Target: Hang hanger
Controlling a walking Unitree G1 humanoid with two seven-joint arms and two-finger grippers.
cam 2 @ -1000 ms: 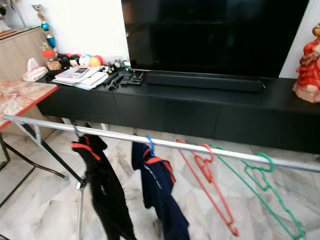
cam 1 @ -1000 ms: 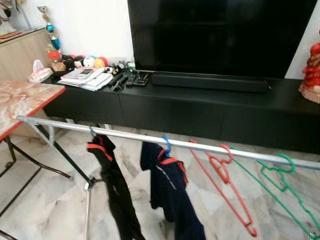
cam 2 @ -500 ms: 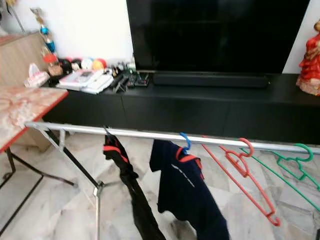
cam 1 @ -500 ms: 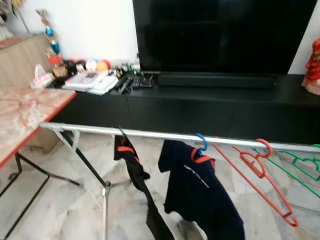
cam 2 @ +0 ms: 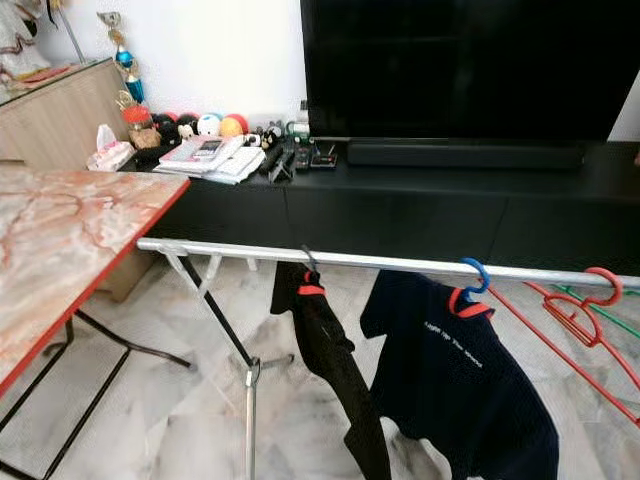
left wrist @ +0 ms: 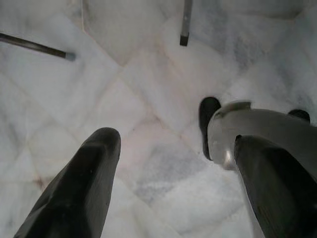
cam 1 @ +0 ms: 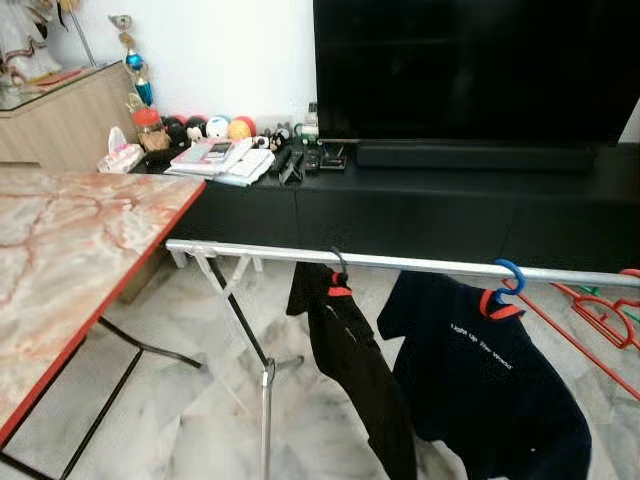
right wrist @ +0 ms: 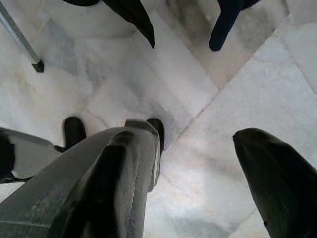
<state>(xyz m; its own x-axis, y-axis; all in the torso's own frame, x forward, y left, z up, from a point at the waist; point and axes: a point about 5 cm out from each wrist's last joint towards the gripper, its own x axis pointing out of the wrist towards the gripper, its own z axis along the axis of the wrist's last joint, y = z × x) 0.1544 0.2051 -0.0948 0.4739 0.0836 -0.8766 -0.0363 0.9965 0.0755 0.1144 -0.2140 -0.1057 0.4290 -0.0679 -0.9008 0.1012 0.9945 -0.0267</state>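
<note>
Left gripper [left wrist: 173,183] hangs over the marble floor [left wrist: 148,99], fingers [left wrist: 84,188] spread wide, holding nothing. Right gripper [right wrist: 198,183] likewise points at the floor, fingers [right wrist: 277,183] wide apart and empty, with the hems of hung clothes just beyond its tips.

Ahead of and above both grippers, well apart from them:
- Marble table [cam 1: 60,250], on the left-gripper side.
- Rail [cam 1: 400,263], level, running across.
- Black garment [cam 1: 350,360] on a dark hanger [cam 1: 340,262].
- Navy shirt [cam 1: 480,370] on a blue hanger [cam 1: 508,275].
- Red hanger [cam 2: 585,310], bare, hooked on the rail toward the right-gripper side.
- Green hanger [cam 2: 610,315], only a sliver showing behind the red one.

TV cabinet [cam 1: 450,200] stands beyond the rail.
</note>
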